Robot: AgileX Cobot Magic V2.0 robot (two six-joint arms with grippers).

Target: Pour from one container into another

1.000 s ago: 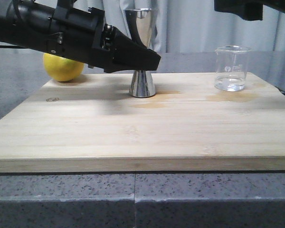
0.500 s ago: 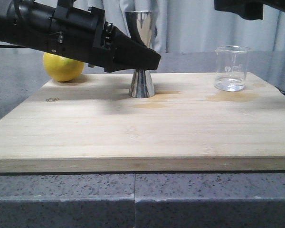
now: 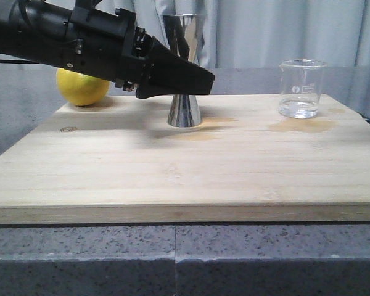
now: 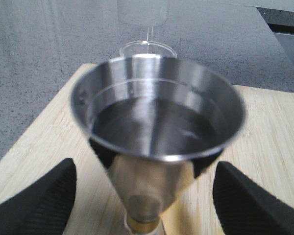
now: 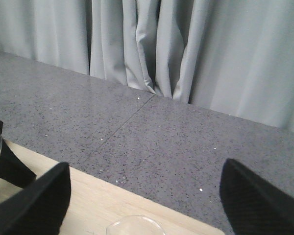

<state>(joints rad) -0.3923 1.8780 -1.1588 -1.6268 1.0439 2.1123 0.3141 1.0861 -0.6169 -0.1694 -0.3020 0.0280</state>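
Observation:
The steel jigger (image 3: 185, 111) stands upright at the back middle of the wooden board (image 3: 172, 172). Clear liquid shows inside the jigger's cup (image 4: 154, 129) in the left wrist view. My left gripper (image 3: 200, 80) is open, its fingers (image 4: 36, 200) wide apart on either side of the jigger's waist without touching it. The glass beaker (image 3: 302, 89) stands at the board's back right with a little clear liquid at its bottom. My right gripper (image 5: 144, 205) is open above the beaker's rim (image 5: 137, 226) and is out of the front view.
A yellow lemon (image 3: 82, 86) lies at the board's back left corner, behind my left arm. Wet patches (image 3: 299, 126) mark the board near the beaker and the jigger. Grey speckled counter (image 3: 172, 259) surrounds the board, with curtains behind.
My left gripper has opened wider around the jigger. My right arm has left the top right of the front view.

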